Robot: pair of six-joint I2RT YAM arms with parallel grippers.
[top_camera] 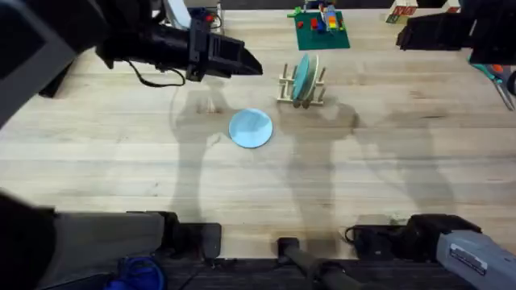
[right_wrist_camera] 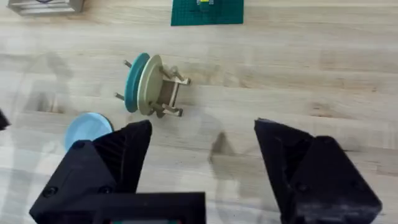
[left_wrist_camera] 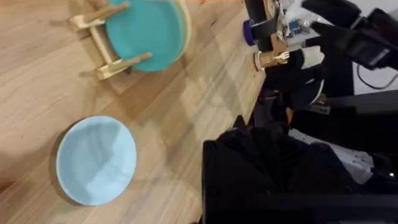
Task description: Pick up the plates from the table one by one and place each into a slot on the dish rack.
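One pale blue plate (top_camera: 251, 128) lies flat, bearing no readable writing.

One plate (top_camera: 251, 128) lies flat on the table (top_camera: 121, 169), near the middle. Just behind it and to the right stands the dish rack (top_camera: 301, 90), with two plates (top_camera: 304, 76) upright on edge in its slots, side by side and apparently touching. Farther back, behind the rack, a flat base plate with small blocks (top_camera: 321, 28) rests near the table's far edge.

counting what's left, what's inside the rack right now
Two plates stand on edge in the rack: a teal plate and a cream plate against it. The teal one covers most of the cream one's face.
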